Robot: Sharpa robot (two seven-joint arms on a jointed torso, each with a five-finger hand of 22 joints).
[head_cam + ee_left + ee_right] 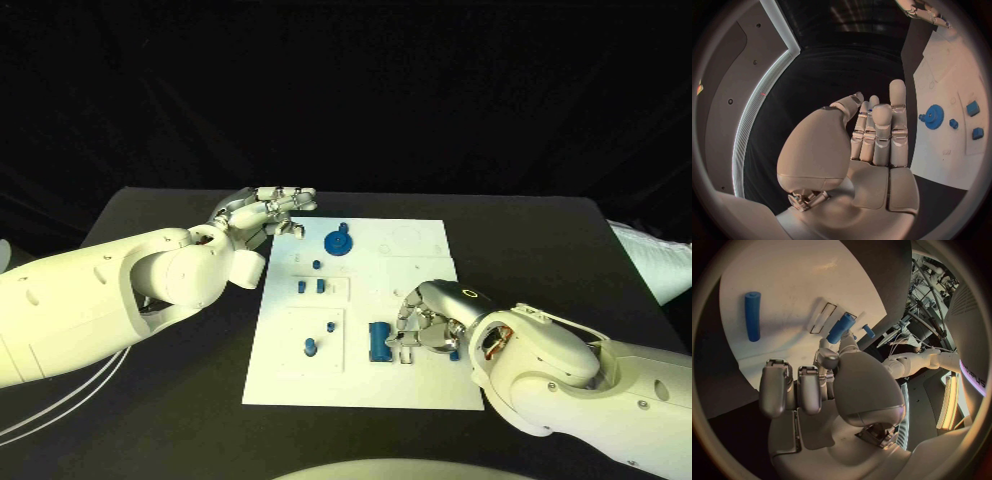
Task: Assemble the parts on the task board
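The white task board (361, 375) lies in the middle of the table. A blue gear (338, 243) (934, 116) sits on its far part, and two small blue parts (310, 287) (972, 108) stand just nearer than it. My left hand (270, 212) (876, 135) hovers at the board's far left corner, fingers stretched out side by side, holding nothing. My right hand (430, 327) (826, 385) is over the board's near right part. Its thumb and a finger hover above a blue peg (840, 327) beside a slot. A second blue peg (378, 342) (752, 315) lies flat on the board next to it.
Two more small blue pieces (309, 347) sit on the board's near left area. The black table (173, 400) runs wide on both sides of the board. My left forearm (116, 290) lies over the table's left side.
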